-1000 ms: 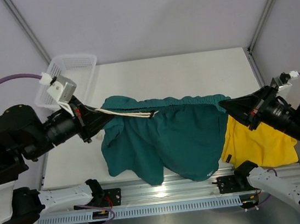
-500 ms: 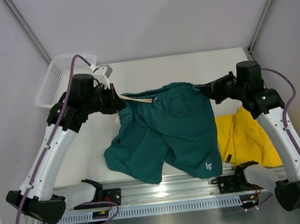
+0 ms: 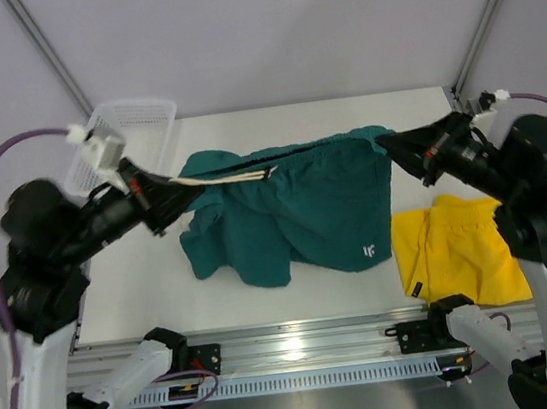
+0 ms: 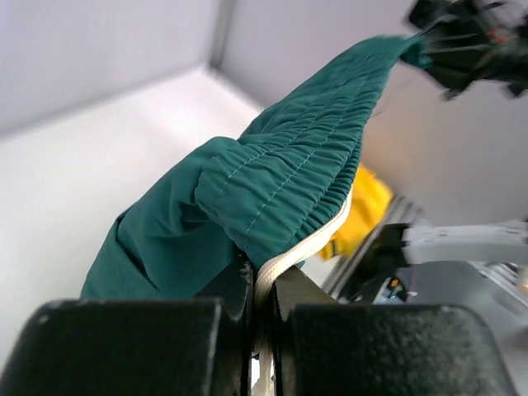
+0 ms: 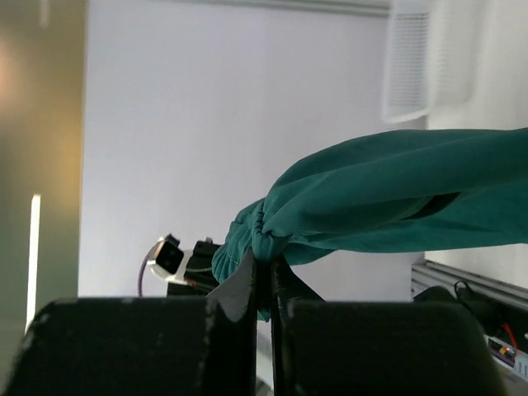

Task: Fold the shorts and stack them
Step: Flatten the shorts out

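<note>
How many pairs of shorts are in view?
2: the teal shorts stretched between the left gripper and right gripper; the yellow shorts lying flat at right. More could hide beneath.

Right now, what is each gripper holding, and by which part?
Both hold the green shorts by the waistband: the left gripper pinches one end together with the drawstring, the right gripper the other end.
</note>
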Robot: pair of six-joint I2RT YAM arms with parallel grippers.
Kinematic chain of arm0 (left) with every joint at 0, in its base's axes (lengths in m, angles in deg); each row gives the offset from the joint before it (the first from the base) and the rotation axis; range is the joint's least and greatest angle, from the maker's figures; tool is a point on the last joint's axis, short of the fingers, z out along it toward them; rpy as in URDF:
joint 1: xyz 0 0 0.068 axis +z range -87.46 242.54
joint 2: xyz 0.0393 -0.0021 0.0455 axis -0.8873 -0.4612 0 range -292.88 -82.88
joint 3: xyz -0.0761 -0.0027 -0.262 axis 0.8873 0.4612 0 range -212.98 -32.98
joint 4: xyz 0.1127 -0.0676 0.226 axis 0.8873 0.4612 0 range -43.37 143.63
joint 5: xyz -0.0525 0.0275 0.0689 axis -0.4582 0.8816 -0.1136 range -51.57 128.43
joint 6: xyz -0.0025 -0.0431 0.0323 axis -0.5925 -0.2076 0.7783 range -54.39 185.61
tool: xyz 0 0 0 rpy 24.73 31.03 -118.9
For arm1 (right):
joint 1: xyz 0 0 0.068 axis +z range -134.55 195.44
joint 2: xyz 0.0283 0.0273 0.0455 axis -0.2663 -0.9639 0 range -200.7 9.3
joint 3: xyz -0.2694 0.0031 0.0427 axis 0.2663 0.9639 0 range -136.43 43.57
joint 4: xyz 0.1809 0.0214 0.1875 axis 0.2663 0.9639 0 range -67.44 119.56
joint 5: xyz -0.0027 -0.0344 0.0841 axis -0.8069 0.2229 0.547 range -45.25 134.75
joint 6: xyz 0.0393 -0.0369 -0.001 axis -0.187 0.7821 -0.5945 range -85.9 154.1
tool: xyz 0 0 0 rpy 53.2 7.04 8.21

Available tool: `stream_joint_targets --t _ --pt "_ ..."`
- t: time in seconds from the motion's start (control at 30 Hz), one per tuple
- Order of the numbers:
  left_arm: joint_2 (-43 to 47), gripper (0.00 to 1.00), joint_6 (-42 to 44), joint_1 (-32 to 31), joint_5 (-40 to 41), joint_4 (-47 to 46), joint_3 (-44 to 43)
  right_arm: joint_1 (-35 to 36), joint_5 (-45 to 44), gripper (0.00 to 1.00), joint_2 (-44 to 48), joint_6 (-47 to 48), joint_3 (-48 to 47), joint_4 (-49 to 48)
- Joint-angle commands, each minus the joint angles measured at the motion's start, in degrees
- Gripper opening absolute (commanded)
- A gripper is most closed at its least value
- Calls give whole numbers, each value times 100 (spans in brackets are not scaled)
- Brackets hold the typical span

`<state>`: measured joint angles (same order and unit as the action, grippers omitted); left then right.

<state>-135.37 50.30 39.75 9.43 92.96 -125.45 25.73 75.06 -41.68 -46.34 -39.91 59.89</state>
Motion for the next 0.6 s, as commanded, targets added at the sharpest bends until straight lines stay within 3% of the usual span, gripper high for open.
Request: stream_joint_targets --t 0.0,0.17,0.37,0.47,0.53,0.57 --pt "825 0 -270 55 -800 -423 -561 17 -50 0 737 -59 -432 398" --pt "1232 0 -411 55 -801 218 -1071 -193 -122 0 1433 -68 -1397 1451" --pt "794 0 -613 55 -616 421 -1598 -975 344 0 969 186 -2899 2217" --pt "207 0 -535 55 -433 526 -1774 -1186 362 0 748 222 -2745 2166" --pt "-128 0 -499 55 -274 509 -1609 -1152 441 0 598 222 -1947 1886" --pt "-434 0 -499 55 -91 379 -1138 -1160 467 0 607 31 -1465 1249"
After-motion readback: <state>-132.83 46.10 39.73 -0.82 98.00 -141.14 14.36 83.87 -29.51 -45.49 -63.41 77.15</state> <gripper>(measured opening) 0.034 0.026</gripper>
